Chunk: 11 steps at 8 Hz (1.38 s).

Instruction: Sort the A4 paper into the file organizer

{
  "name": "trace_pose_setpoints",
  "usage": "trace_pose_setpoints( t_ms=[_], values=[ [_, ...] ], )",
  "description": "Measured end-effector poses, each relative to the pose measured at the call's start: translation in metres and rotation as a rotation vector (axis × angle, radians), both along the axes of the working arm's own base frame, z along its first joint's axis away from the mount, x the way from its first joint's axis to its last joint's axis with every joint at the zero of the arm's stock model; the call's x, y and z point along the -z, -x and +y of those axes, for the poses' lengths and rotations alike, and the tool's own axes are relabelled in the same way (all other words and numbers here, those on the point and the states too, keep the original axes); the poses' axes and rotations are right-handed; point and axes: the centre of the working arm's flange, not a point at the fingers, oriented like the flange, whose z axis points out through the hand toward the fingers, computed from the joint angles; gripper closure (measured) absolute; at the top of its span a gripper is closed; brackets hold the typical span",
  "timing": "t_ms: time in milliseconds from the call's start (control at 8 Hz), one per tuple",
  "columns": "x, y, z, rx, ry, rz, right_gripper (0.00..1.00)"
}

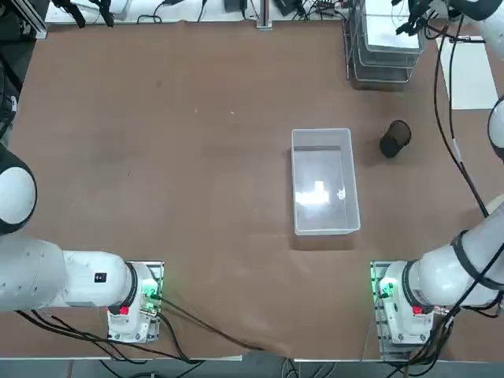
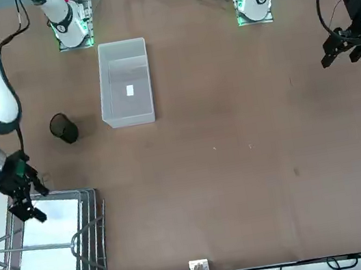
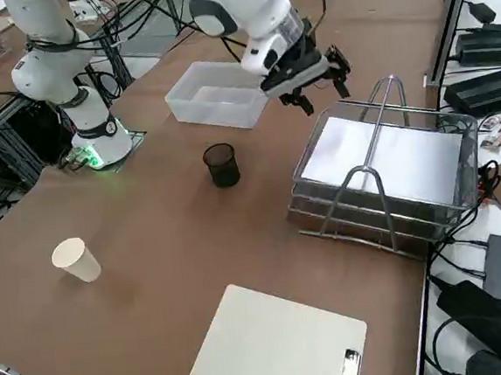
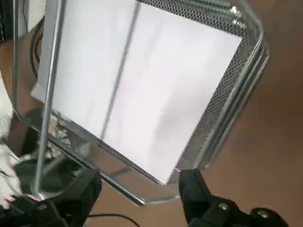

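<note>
The A4 paper [image 3: 388, 160] is lying flat in the top tray of the wire-mesh file organizer [image 3: 385, 220], which is standing at a far corner of the brown worktop [image 3: 150, 240] on the right arm's side. The right pincer [image 3: 315, 76] is hanging just above the organizer's near end with its fingers [image 4: 196, 191] spread apart, gripping nothing. A black mesh cup [image 3: 222, 165], a clear plastic bin [image 3: 216, 94] and a white clipboard are sitting nearby, a paper cup [image 3: 75, 259] further off.

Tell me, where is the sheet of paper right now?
The A4 paper lies flat in the top tray of the file organizer, at the table's far right corner, with the open right gripper just beside it.
</note>
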Motion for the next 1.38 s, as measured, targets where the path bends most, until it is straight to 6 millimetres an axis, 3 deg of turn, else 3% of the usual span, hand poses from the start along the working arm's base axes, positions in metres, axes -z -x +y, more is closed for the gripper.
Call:
trace_pose_setpoints(
  t_ms=[500,1000,1375],
  values=[
    [-0.074,0.023,0.0,-0.494,0.178,0.1,0.0],
    [-0.131,0.058,-0.026,-0.994,0.297,0.113,0.0],
    [-0.161,0.077,-0.024,-1.113,0.341,0.139,0.0]
  ],
)
